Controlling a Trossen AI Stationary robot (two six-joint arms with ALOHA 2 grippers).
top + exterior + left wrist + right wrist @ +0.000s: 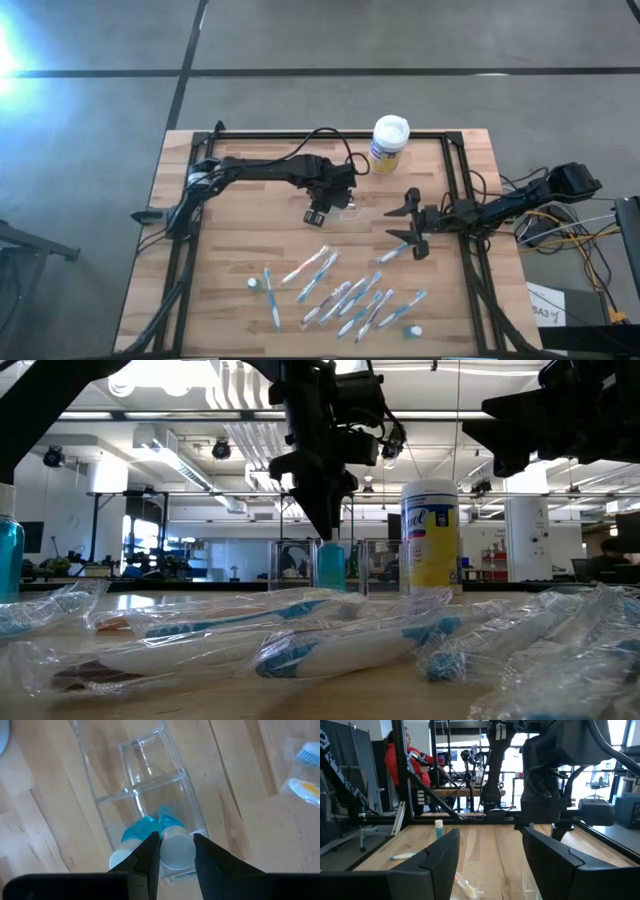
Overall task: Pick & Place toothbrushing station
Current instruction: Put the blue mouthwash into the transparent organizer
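With left gripper (176,838) pinched on the white cap of a small teal bottle (176,853), base pointing down into the clear holder (150,780), lower straight and slowly. Aim for the end compartment, just beside the other white-capped teal bottle, which seems to be resting there already. Keep the bottle upright and clear of the divider wall, since a tilted entry would likely catch on the rim or knock the neighbour. Let go only once the base seems to reach the bottom. Open just enough to free it, then lift straight up so the fingers do not drag the light plastic holder across the bench (230,250).

Note the holder's place: near the middle of the bench, towards the back, not far from the white-lidded canister (390,142).

Leave right gripper (414,226) spread and empty where it hovers, right of centre, well away from the drop.

Afterwards, turn to the wrapped toothbrushes (330,285) and loose bottles (253,284) lying along the front of the bench.
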